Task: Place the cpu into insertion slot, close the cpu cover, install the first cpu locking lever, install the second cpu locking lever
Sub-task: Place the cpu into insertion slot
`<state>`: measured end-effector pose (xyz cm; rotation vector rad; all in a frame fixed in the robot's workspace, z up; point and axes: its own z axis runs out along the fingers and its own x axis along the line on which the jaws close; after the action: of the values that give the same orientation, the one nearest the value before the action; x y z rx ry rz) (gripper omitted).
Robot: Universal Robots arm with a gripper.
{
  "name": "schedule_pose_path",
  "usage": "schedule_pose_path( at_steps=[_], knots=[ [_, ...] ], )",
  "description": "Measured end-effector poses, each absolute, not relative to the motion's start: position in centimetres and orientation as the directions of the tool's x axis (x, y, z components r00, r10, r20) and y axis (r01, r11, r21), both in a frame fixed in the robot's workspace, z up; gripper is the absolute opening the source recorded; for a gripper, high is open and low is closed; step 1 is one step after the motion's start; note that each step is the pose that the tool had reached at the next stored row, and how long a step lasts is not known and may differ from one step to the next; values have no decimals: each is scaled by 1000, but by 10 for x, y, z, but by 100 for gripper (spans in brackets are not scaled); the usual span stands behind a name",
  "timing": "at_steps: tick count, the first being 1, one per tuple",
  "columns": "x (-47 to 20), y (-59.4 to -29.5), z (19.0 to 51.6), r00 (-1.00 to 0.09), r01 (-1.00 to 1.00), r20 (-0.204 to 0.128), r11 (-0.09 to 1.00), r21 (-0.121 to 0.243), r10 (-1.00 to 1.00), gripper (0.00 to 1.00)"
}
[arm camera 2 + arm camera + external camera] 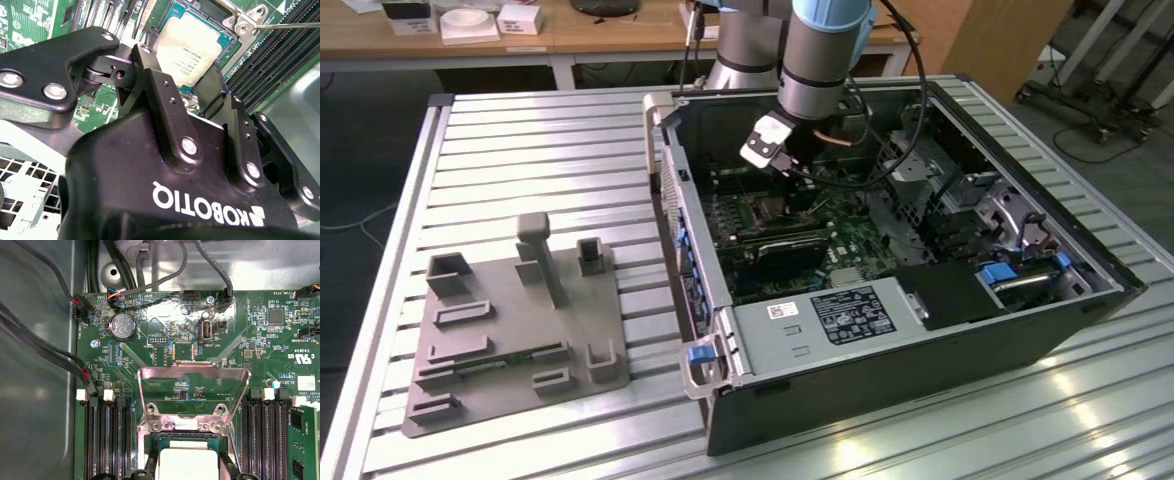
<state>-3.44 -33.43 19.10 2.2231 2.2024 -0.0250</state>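
Step one looks about done: the small flat silvery-grey square cpu (192, 45) lies in the square dark-framed insertion slot (226, 44) on the green board (260, 340), and the thin silvery cut-out cpu cover (192, 371) stands tilted up, not yet closed. Your black two-fingered claw (181, 60) is partly open, straddling the cpu, still gripping it by its edges as far as I can tell. Closing that cover would call for the claw clear of the slot.
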Motion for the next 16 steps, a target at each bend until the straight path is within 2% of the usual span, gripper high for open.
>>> schedule_pose_path(
  at_steps=[16],
  knots=[
    [-34, -334, 191, 9, 1000, -20, -9, -3, 1000, 54]
  ],
)
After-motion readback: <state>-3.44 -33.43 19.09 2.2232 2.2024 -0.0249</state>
